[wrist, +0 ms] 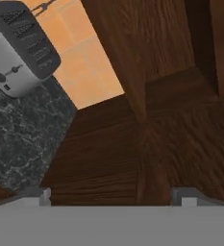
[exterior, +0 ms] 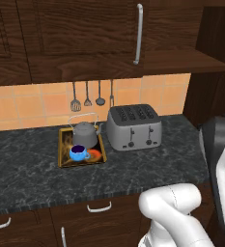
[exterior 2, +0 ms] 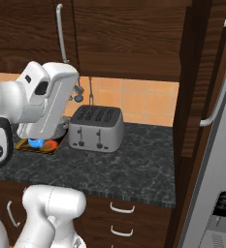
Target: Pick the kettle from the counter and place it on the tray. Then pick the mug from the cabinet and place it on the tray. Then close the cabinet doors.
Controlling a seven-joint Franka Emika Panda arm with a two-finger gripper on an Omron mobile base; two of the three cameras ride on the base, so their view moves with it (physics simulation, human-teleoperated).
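Note:
The grey kettle [exterior: 85,134] and the small blue mug [exterior: 78,153] both stand on the gold-rimmed tray [exterior: 62,144], which lies on the dark marbled counter [exterior: 32,159]. From the right base view the mug [exterior 2: 36,142] peeks out under my arm. The cabinet's left door [exterior: 85,38] is shut, its bar handle [exterior: 138,34] at its right edge. The right half of the cabinet [exterior: 181,61] shows its plank shelf, and a dark wood panel [exterior: 215,67] stands out beside it. My gripper [wrist: 112,199] is open and holds nothing, in the air out in front of the counter.
A silver toaster [exterior: 134,126] stands right of the tray. Utensils [exterior: 87,96] hang on the tiled wall behind. A grey fridge [exterior 2: 216,160] with a long handle closes off the right side. Drawers [exterior: 99,208] run below the counter.

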